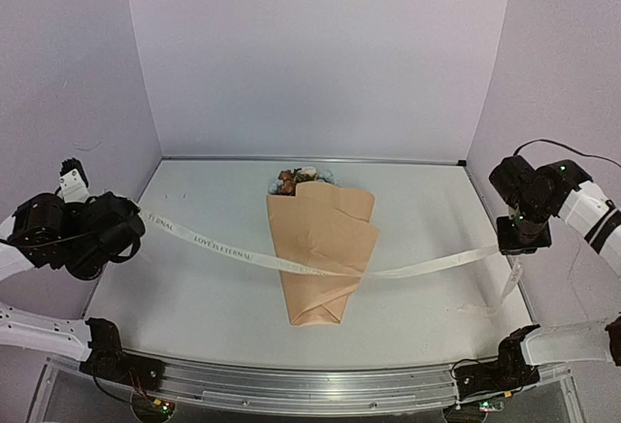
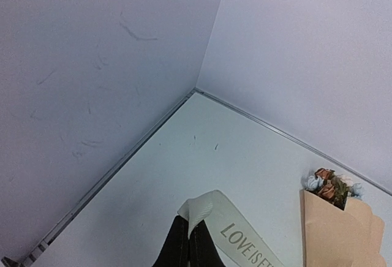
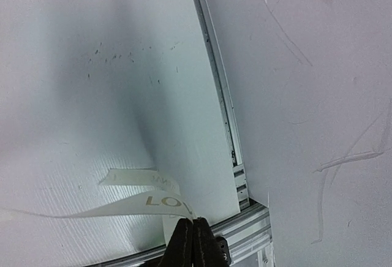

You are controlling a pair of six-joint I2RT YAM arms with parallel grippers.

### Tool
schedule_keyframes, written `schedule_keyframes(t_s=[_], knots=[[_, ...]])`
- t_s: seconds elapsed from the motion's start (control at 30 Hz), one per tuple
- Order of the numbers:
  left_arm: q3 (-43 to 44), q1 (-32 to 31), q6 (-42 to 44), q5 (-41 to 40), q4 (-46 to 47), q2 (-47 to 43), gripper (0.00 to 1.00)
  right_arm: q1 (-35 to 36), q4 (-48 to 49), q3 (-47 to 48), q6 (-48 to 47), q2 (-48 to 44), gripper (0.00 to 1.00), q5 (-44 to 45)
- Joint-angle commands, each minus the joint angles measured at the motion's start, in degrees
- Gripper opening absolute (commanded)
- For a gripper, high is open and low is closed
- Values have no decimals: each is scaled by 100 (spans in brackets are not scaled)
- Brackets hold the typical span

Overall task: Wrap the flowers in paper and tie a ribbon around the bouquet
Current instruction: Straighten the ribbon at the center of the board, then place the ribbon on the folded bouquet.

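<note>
Lab test booth; bare lilac walls (image 1: 320, 54)

The paper (image 1: 320, 239) is matt kraft, the ribbon (image 1: 223, 245) cloth, the table (image 1: 194, 307) smooth.

A: What surrounds the pale surface (image 1: 194, 297)?
B: Plain lilac walls (image 1: 320, 54) rise from its far edge and both sides, and some bear dark scuffs (image 2: 138, 34).
A: And along its near edge?
B: A metal rail (image 1: 310, 389).

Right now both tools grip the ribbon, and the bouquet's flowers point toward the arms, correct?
No. The top view shows the flowers of the bouquet pointing away from the arms. The left tool and right tool do grip the ribbon.
</note>
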Motion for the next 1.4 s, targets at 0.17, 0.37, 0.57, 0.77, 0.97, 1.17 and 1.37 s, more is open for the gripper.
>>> schedule_keyframes(t_s=[0.17,0.37,0.57,0.77,0.97,1.17,1.37], knots=[[-973,349,-2350,1871,-772,769,0,-56,-715,-355,277,776,0,-546],[-1926,1363,-1784,2977,667,517,0,-76,-678,-494,367,1171,0,-853],[-2393,4005,849,4167,2715,340,0,-94,-585,-575,407,1349,0,-1142],[-2084,4855,1425,4150,2878,1285,0,-99,-459,-810,510,1368,0,-1394],[-1972,5242,1707,4189,3322,1709,0,-149,-429,-804,337,1468,5,-1155],[-1895,5293,2024,4301,3646,1948,0,-632,-443,-363,180,1840,29,-1311],[-1806,5289,2234,4447,3706,1896,26,-871,-508,234,120,2045,51,-1632]])
